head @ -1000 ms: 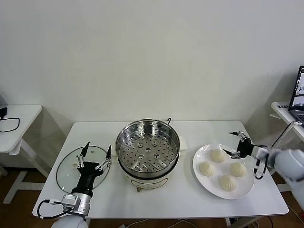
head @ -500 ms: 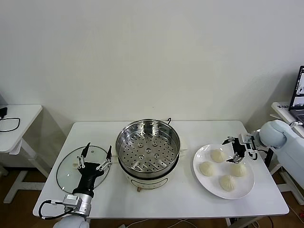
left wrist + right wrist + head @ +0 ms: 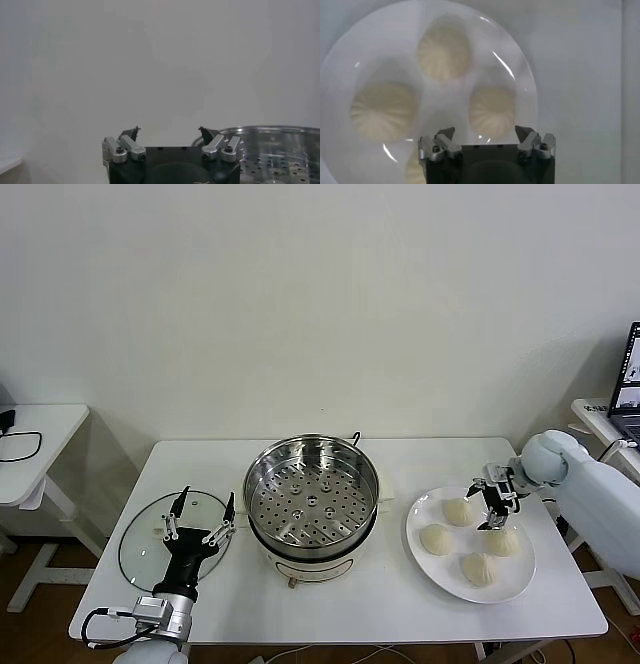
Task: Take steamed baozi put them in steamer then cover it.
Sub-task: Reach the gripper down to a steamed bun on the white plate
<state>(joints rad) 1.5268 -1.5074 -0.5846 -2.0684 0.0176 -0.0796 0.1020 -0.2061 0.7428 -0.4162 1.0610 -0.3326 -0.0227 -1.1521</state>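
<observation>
Swinging in from the table's edge, my right gripper (image 3: 491,502) now hangs over the white plate (image 3: 520,583), jaws spread wide and empty, lined up above the four steamed baozi (image 3: 459,511) so I can drop onto one. My left gripper (image 3: 200,513) waits beside the steamer (image 3: 311,494), also wide open, holding nothing, poised over the glass cover (image 3: 140,541) lying flat on the table (image 3: 400,609) for later. No labels or writing I can read anywhere.

I note the steamer (image 3: 311,496) is polished, perforated steel; the cover (image 3: 145,536) clear glass, metal-rimmed; the plate (image 3: 515,579) glossy white; the steamed baozi (image 3: 458,511) matt, pleated; the tabletop (image 3: 400,609) smooth white.
</observation>
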